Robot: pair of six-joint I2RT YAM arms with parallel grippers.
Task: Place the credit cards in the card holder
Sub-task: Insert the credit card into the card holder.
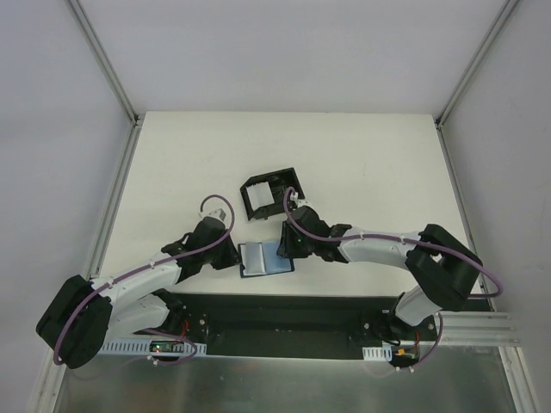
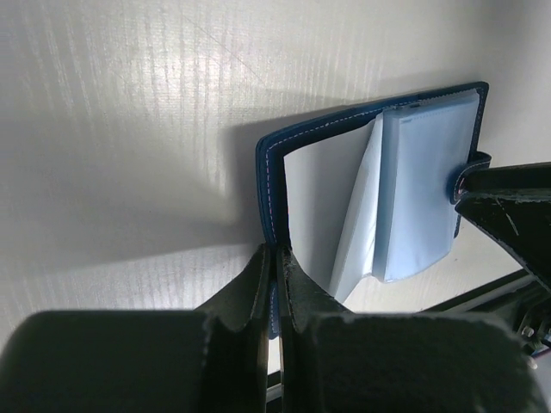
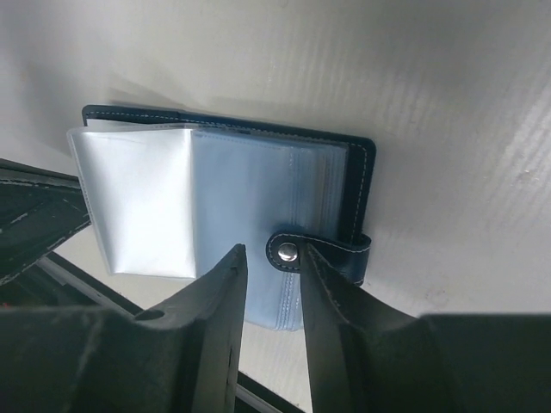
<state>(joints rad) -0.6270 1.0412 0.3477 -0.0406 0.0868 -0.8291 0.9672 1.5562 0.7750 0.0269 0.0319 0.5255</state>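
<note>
Black strip: a dark strip (image 1: 284, 311) runs along the near edge of the table (image 1: 370, 163), by the feet of both arms.
Where the card holder is: the card holder (image 1: 263, 258) lies on the white table just past the dark strip, between the two grippers.
How it lies: it is open like a book, with its inside facing up. Its long side runs from left to right, a little tilted.
Which way it points: the blue cover edge is on the left. The strap with the round snap (image 3: 288, 251) sticks out on the right.
Inside it: see-through pockets (image 2: 422, 189) are fanned out on the left half. One pocket stands up a bit in the middle.
Left gripper: the left gripper (image 2: 275, 267) is pinched tight on the left blue edge of the card holder. The two fingers are pressed almost together with the edge between them.
Right gripper: the right gripper (image 3: 274, 254) is at the snap strap with its fingers a small way apart. One finger is on each side of the snap. It looks loose and is not squeezing the strap.
What is in the way: both grippers crowd the card holder from the two sides, and the puffed-up pockets cover the left half.
Black box: a black open box (image 1: 274, 191) sits farther back, close behind the right gripper and a bit crooked.
Credit cards: the white credit cards (image 1: 258, 200) are in the left part of the black box, apart from the card holder.
Far table: past the box is more white table, with grey walls around it.
</note>
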